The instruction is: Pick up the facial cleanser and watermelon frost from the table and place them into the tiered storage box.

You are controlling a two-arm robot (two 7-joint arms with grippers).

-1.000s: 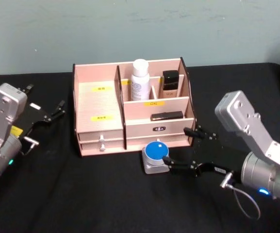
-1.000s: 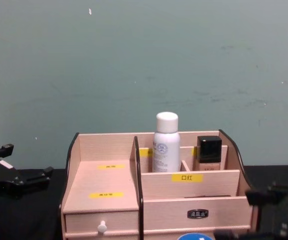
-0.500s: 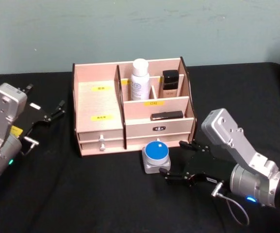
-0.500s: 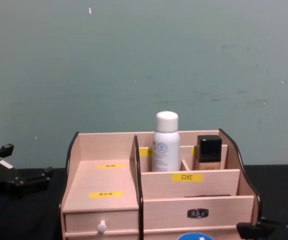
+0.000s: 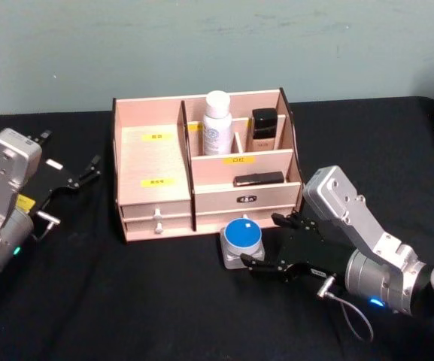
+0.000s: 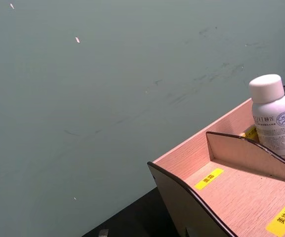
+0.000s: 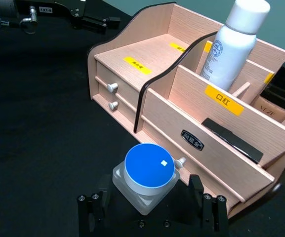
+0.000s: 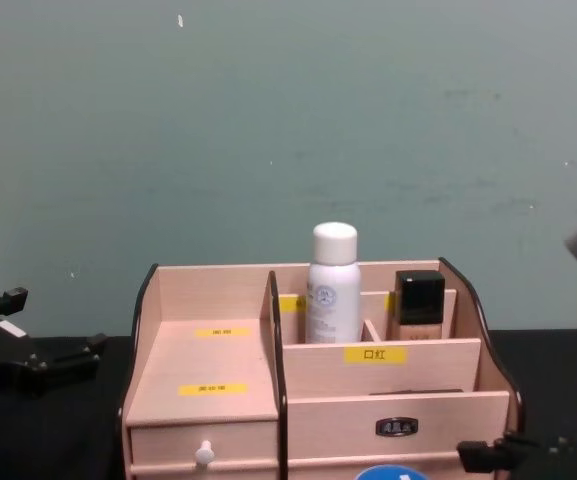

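The right gripper [image 5: 262,241] sits low over the table [image 5: 126,301], jaws spread wide either side of the watermelon frost [image 5: 242,235]. Whether a finger touches the jar is unclear. The jar stands mid-table, just before the tiered storage box [image 5: 153,162]. The facial cleanser [image 5: 217,124] stands in a rear compartment, its base hidden. The left gripper [image 5: 89,169] rests near the table's left edge, jaws parted, empty.

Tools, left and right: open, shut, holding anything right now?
Left tool: open, empty, out to the left of the light wooden stepped organiser.
Right tool: open, straddling the squat clear jar with round blue lid, not closed on it.
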